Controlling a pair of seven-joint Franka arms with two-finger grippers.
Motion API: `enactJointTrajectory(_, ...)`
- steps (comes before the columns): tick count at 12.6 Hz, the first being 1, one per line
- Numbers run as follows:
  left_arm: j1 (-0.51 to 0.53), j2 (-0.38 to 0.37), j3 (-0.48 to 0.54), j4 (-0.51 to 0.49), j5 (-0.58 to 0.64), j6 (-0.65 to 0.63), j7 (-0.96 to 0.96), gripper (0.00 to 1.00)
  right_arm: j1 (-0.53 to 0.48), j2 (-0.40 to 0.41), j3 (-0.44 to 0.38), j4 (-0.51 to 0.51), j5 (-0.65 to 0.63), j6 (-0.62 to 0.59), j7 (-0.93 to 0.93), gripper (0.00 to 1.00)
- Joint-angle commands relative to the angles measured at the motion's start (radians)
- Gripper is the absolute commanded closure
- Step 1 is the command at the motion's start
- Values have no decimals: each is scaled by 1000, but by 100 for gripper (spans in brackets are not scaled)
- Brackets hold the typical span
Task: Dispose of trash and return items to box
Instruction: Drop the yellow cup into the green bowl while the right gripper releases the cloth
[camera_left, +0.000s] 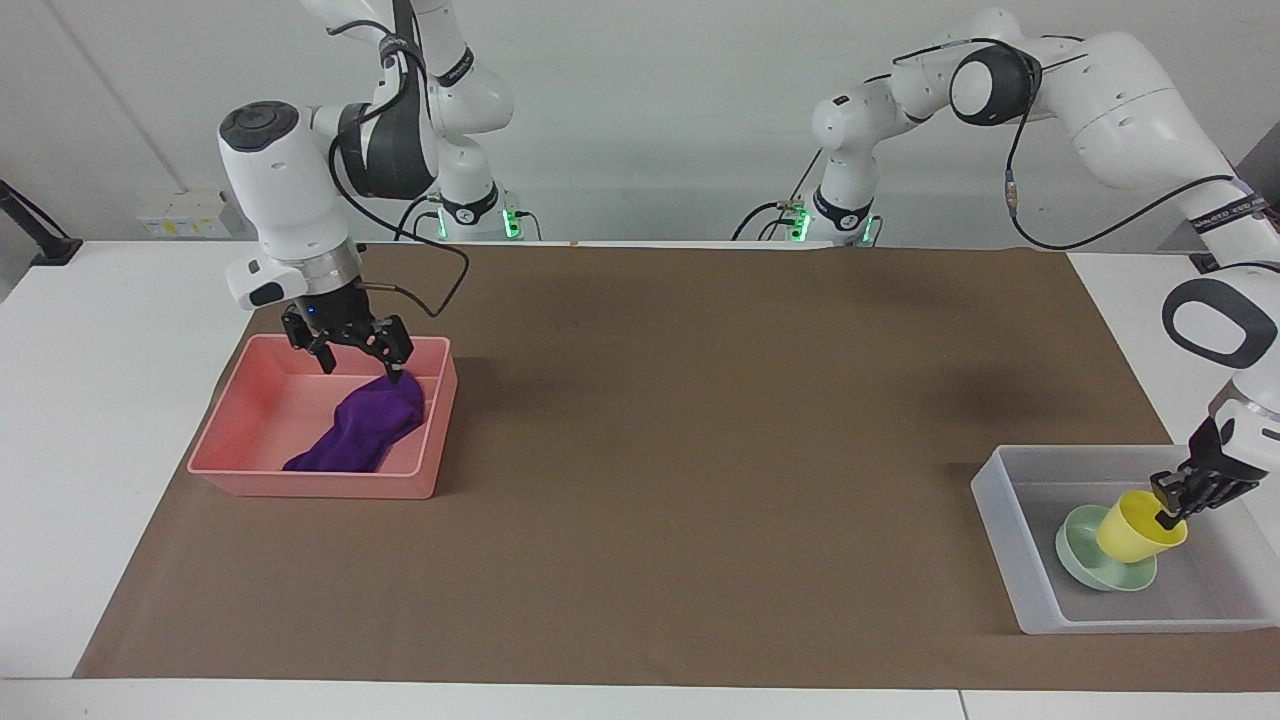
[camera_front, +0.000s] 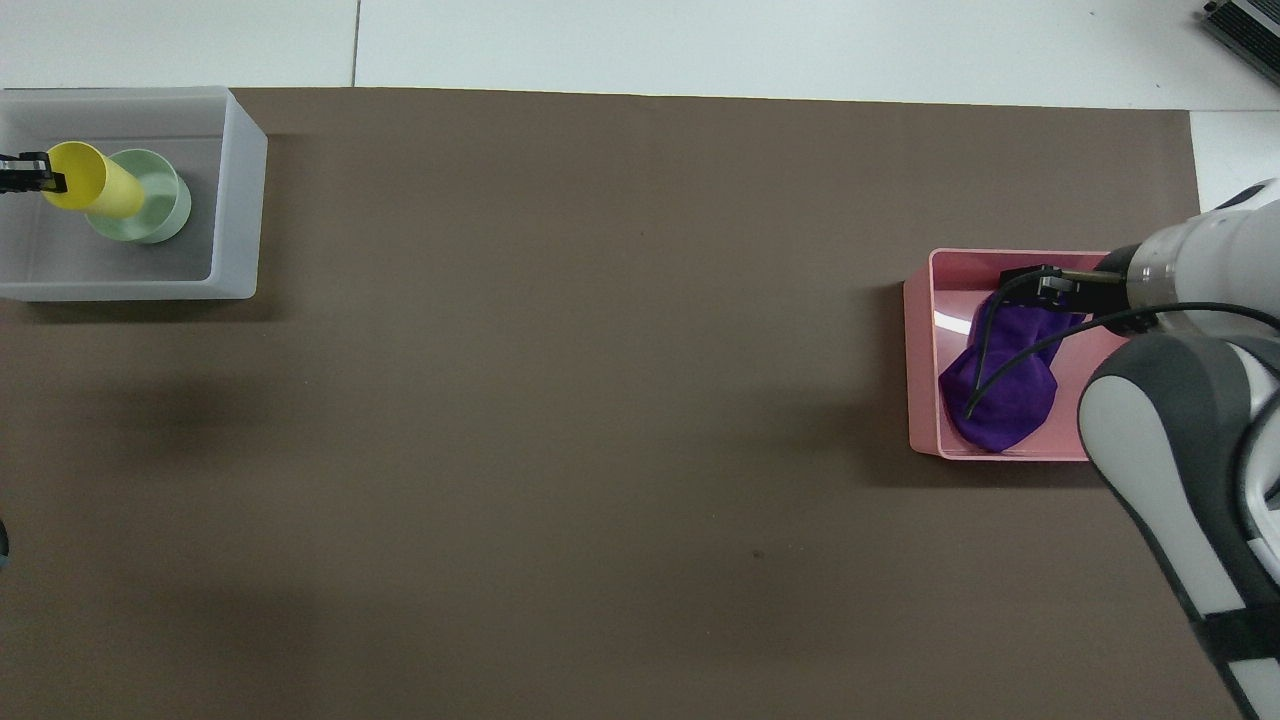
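Note:
The purple cloth (camera_left: 365, 430) lies in the pink tray (camera_left: 320, 486) at the right arm's end of the table; it also shows in the overhead view (camera_front: 1005, 385). My right gripper (camera_left: 360, 366) is open and empty, well above the cloth's end farther from the robots. The frosted-white box (camera_left: 1000, 500) stands at the left arm's end (camera_front: 235, 200). In it the mint-green bowl (camera_left: 1085, 565) holds the tilted yellow cup (camera_left: 1135, 528). My left gripper (camera_left: 1170, 508) is shut on the cup's rim (camera_front: 35, 182).
A brown mat (camera_left: 700, 420) covers the table between the pink tray and the box. The right arm's cable (camera_front: 1000, 360) hangs over the cloth in the overhead view.

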Motion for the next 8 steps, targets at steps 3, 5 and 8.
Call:
enactJointTrajectory(3,4,-21,-12,-70,-18,12,24,100,-8,-38,11,159,-18,-223,15,0)
enactJointTrajectory(5,10,-27,-12,-74,-16,5,24,100,-12,-45,5,225,-20,-312,4,0)
enactJointTrajectory(8,8,-32,-10,-78,-16,0,24,100,-24,-40,8,320,-26,-447,-30,0)
